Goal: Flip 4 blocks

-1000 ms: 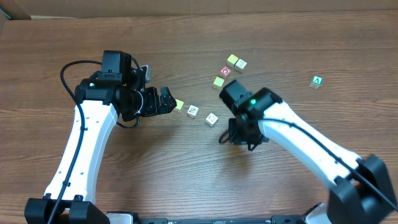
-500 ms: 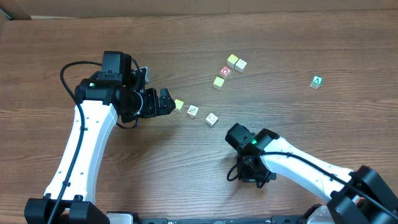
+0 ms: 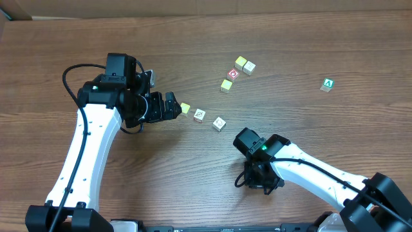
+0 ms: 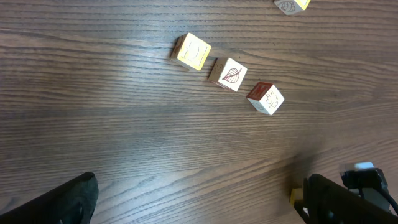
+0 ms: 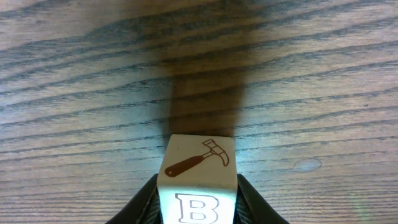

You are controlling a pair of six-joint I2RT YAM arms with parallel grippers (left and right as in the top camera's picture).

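The wooden desk [image 3: 193,38] carries everything. Near its middle the left end effector [image 3: 174,105] stands spread wide, high above the desk, near a diagonal row of three pale-wood blocks: a yellow-faced block [image 4: 193,51], a leaf block [image 4: 229,74] and a red-sided block [image 4: 266,99]. Nearer the front edge, the right end effector [image 3: 257,180] pinches the fourth, the hammer block [image 5: 199,163], cream with a brown hammer and a letter B. Four other cubes [image 3: 233,74] cluster toward the far edge, and one green cube [image 3: 328,84] lies well apart, toward the right edge.

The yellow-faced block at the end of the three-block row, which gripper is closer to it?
Left. The left gripper is open well above the height of the yellow-faced block, not touching it; the right gripper is far beyond the row's other end, shut on the hammer block.
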